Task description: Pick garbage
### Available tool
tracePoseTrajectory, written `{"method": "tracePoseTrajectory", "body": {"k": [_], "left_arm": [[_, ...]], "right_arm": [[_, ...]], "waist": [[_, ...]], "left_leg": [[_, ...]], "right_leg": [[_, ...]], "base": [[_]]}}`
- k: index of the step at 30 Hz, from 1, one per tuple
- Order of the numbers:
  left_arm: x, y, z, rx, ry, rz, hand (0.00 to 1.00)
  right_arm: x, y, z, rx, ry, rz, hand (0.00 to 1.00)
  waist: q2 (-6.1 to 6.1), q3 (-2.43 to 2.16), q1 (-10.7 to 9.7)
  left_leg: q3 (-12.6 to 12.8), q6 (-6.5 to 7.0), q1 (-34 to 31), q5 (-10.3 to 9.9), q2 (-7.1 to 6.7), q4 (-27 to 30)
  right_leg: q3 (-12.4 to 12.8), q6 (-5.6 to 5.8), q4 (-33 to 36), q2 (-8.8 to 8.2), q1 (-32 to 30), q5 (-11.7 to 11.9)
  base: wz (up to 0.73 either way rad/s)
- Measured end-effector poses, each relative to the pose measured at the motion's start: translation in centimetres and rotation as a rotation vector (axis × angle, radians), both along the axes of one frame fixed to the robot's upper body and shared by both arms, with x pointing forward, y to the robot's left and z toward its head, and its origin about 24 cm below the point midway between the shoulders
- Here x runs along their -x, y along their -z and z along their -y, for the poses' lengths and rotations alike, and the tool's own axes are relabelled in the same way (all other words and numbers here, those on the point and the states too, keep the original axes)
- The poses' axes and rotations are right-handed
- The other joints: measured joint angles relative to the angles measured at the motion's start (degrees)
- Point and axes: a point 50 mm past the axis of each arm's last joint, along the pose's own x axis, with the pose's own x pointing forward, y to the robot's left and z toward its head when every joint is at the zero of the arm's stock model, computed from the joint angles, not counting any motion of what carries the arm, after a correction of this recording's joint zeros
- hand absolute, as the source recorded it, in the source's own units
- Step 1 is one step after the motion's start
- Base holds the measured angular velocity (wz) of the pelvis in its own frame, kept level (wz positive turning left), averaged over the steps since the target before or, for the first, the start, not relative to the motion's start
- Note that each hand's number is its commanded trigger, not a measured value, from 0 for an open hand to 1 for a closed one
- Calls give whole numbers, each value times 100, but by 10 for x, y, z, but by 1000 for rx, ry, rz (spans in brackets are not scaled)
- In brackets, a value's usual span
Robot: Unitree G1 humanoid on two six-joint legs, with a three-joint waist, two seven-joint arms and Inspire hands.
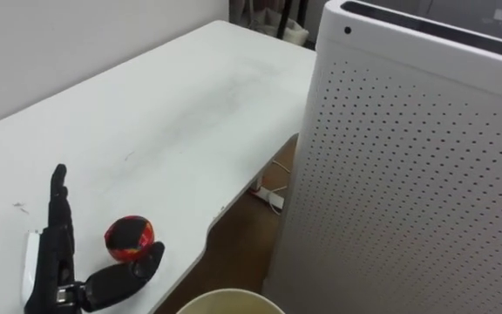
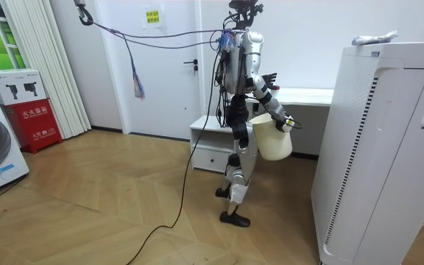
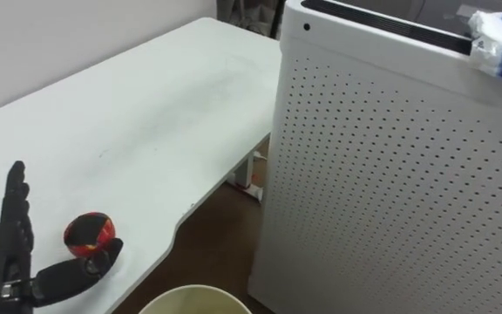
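Observation:
A red and black ball lies on the white table near its front edge. My left hand is open just left of the ball, fingers straight, with the thumb reaching toward the ball. In the room view my right hand is shut on the rim of a cream bucket, carried at waist height; the bucket's rim shows at the bottom of the eye views. A crumpled blue and white wrapper lies on top of the tall white appliance.
The tall white perforated appliance stands close on my right, beside the table's end. A power strip and cables lie on the wooden floor under the table. I stand at the table's front edge.

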Motion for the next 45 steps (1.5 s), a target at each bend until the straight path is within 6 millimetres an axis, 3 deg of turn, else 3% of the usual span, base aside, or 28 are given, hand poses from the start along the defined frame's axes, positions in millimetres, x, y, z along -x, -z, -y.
{"method": "tracePoseTrajectory", "body": {"k": [7, 27, 39, 40, 41, 42, 45], "left_arm": [[2, 13, 5, 24, 29, -65, 0], [2, 19, 4, 39, 34, -104, 0], [4, 25, 1, 151, -4, -130, 0], [4, 25, 1, 163, -7, -131, 22], [4, 25, 0, 169, -9, -132, 80], [4, 25, 0, 169, -9, -132, 100], [4, 26, 0, 169, -9, -133, 100]], "right_arm": [[6, 7, 5, 22, 13, -36, 100], [7, 8, 3, 21, 7, -42, 100], [7, 8, 0, 10, 9, -43, 100], [7, 8, 0, 8, 9, -43, 100], [7, 8, -1, 7, 9, -43, 100], [7, 8, -1, 7, 9, -43, 100], [7, 8, -2, 4, 8, -41, 100]], "waist": [[-14, 7, -34], [-24, -1, -159], [-10, -15, -186], [-8, -17, -203], [-4, -17, -215], [-2, -17, -216], [4, -17, -249]], "left_leg": [[-37, 2, 73, 1, 4, -18], [3, 1, 107, 3, 11, -79], [137, 2, 265, 3, 47, -168], [149, 2, 272, 3, 51, -173], [153, 2, 275, 3, 51, -177], [157, 2, 278, 3, 51, -179], [165, 2, 288, 3, 52, -176]], "right_leg": [[-80, 3, -100, -1, 121, 1], [-63, 3, -98, -1, 133, 1], [60, 2, -97, 30, 205, 1], [67, 2, -97, 32, 205, 1], [70, 2, -97, 32, 205, 1], [72, 2, -97, 32, 205, 1], [76, 2, -98, 31, 205, 1]], "base": [[5], [0], [-5], [0], [-3], [0], [0]]}}
